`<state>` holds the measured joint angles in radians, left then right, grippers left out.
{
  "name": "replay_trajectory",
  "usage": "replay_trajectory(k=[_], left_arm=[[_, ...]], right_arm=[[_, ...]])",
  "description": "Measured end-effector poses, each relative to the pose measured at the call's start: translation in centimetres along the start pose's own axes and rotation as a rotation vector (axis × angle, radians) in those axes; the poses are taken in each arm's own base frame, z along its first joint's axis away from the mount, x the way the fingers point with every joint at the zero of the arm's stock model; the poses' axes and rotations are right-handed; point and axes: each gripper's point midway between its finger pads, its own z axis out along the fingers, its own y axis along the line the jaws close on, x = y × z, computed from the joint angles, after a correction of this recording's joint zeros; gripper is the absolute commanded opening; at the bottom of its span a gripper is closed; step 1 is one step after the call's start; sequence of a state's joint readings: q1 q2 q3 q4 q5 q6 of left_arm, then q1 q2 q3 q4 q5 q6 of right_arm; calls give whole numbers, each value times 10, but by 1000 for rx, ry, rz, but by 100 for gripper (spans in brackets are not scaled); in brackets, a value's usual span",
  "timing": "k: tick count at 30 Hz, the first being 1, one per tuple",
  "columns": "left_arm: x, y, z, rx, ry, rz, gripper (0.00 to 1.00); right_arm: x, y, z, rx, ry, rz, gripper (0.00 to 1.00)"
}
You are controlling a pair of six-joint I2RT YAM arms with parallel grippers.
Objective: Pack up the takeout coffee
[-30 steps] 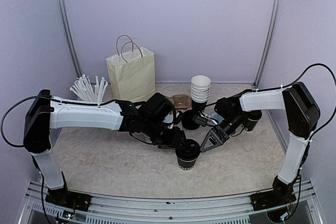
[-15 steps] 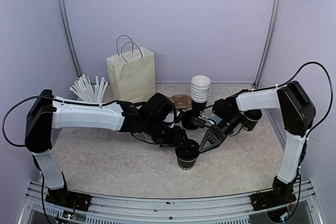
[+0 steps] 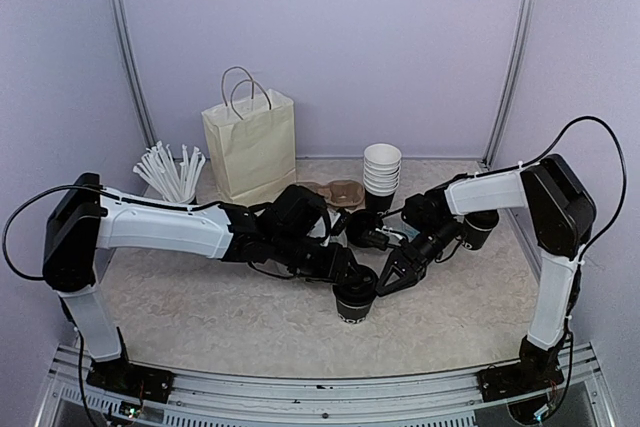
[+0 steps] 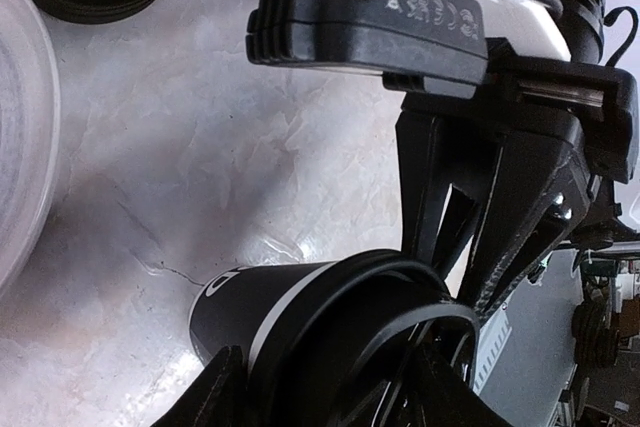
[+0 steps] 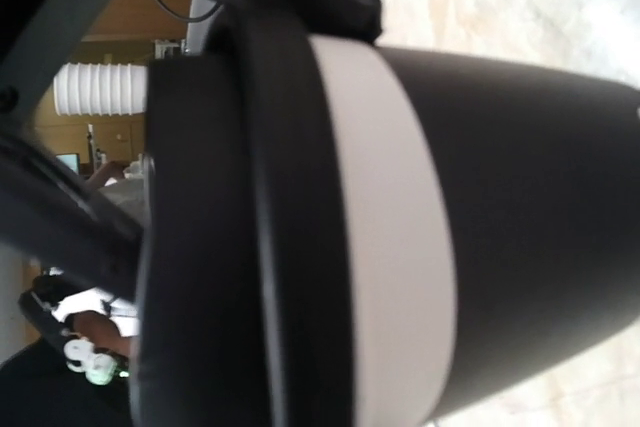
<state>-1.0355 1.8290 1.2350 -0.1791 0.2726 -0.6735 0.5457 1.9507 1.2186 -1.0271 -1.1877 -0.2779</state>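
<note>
The takeout coffee (image 3: 352,309) stands upright on the table in front of both arms, a black paper cup with white lettering and a black lid. My left gripper (image 3: 350,280) comes from the left and grips it at the lid rim, one finger on each side. In the left wrist view the cup (image 4: 250,307) sits between my fingers (image 4: 225,392). My right gripper (image 3: 388,279) is open, its tips right at the cup's right rim; it also shows in the left wrist view (image 4: 457,272). The cup (image 5: 520,197) fills the right wrist view, where my own fingers show at the left.
A cream paper bag (image 3: 250,142) stands at the back left beside a cup of white sticks (image 3: 170,172). A stack of white cups (image 3: 381,169), a brown cardboard carrier (image 3: 340,190), black lids (image 3: 363,230) and another black cup (image 3: 478,230) lie behind the arms.
My right gripper has moved down and left, closing in on the cup's rim. My left gripper has stayed on the cup, which has barely moved.
</note>
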Motion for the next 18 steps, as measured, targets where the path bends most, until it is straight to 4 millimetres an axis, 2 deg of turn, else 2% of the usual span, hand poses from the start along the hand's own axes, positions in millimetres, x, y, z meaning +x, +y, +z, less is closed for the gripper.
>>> replay_trajectory(k=[8,12,18], left_arm=[[1,1,1,11,-33,13,54],[-3,1,-1,-10,-44,16,62],[-5,4,-5,-90,-30,22,73]], right_arm=[[1,0,2,18,18,52,18],[-3,3,2,39,30,13,26],[-18,2,-5,119,32,-164,41]])
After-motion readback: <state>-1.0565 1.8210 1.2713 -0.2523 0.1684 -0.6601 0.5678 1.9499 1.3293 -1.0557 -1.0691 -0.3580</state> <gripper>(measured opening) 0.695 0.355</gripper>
